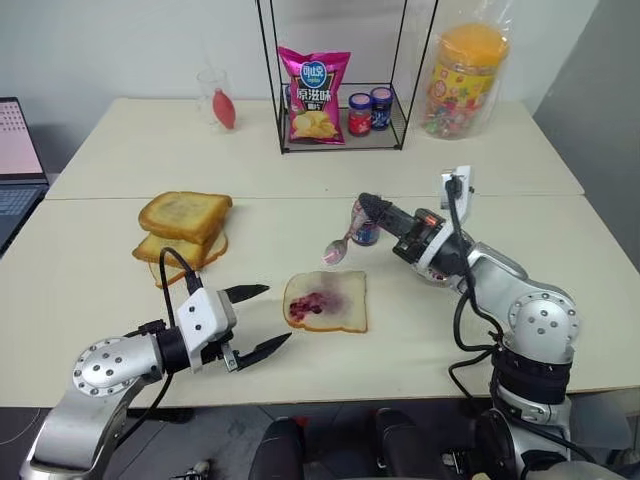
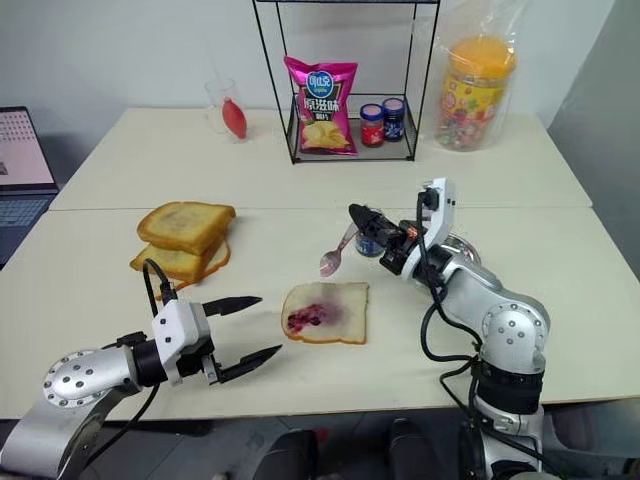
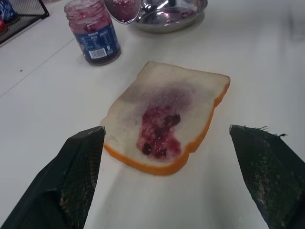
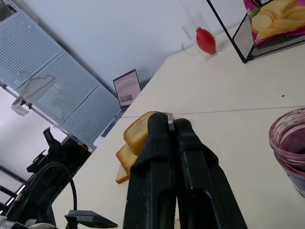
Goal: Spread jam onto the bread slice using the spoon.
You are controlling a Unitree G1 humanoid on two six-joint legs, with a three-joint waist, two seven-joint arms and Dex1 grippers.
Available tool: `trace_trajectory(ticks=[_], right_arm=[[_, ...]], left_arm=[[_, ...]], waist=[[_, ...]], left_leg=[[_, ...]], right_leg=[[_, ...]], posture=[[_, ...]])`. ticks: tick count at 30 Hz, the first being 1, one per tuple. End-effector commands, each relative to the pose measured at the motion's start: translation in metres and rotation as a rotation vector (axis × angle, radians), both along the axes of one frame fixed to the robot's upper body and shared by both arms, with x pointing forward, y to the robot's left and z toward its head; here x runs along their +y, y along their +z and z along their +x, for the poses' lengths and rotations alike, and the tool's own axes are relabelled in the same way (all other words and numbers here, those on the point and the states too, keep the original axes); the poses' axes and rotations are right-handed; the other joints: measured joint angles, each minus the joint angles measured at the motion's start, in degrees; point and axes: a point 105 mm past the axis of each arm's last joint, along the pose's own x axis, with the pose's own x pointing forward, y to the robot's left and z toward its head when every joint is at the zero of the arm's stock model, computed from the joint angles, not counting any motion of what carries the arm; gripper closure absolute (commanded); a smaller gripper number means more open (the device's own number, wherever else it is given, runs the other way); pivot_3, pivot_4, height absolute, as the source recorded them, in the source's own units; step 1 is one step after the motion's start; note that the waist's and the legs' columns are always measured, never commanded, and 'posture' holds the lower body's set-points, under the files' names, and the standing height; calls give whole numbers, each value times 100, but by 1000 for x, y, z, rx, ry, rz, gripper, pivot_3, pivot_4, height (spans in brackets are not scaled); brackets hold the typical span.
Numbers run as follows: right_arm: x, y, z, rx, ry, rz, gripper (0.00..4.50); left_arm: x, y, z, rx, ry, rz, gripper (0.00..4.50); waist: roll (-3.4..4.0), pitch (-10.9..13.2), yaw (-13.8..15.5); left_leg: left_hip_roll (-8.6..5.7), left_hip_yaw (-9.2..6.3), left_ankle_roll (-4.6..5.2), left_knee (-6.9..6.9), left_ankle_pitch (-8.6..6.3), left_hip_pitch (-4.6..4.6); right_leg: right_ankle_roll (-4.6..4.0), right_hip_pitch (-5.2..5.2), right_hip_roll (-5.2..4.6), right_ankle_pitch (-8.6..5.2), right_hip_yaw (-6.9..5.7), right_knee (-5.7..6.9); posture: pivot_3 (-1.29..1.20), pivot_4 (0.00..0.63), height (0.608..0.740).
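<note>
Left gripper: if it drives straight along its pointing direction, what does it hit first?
Most likely the bread slice. The open left gripper points at it low over the table, nothing between; exact height is uncertain.

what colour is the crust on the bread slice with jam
Thin orange-tan crust around the white bread slice, clearest in the left wrist view.

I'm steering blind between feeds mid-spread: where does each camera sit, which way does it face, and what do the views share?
Head stereo pair: on the head, looking forward and down over the table; both arms show, left gripper open, right gripper shut on the spoon.
Left wrist: looks along its two spread fingers at the bread slice, with the jam jar and steel dish beyond.
Right wrist: looks along its closed fingers across the table to the toast stack.
Shared: jam jar in all; bread slice, spoon bowl in head and left wrist views.
</note>
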Motion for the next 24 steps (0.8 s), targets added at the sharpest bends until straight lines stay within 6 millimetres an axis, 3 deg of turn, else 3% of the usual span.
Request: trace_trajectory(ticks=[1,3,8,16,24], right_arm=[[-51,22,9,-99,-200,17,4486],[-86,20,12,-136,-325,-17,4486],[-132,-5,12,-111,-483,-71,4486],[-167,-42,34,-23,-626,-42,4486],[-167,-68,53,58,-600,-40,4486]], left_arm=[[-21,27,-2,-59,-86,-23,134],[-40,38,-6,-53,-171,-41,134],[-64,52,-6,-60,-252,-48,134],[-81,63,17,-122,-249,-14,134],[-90,59,26,-138,-250,-20,134]], waist=[[0,0,23],[-2,-1,64],[-2,-1,60],[2,0,-11],[4,1,-8]], left_leg=[[-2,0,0,2,0,-2],[-6,-1,0,6,0,-5],[-6,6,1,2,0,1],[0,3,1,2,0,36],[-2,8,1,0,0,36]], right_leg=[[1,0,-1,1,0,0],[4,1,-3,2,-1,-3],[6,10,-2,2,4,-12],[4,36,10,2,6,0],[4,36,8,2,9,-2]], posture=[[0,150,740],[0,150,740],[0,150,740],[0,150,740],[0,150,740]])
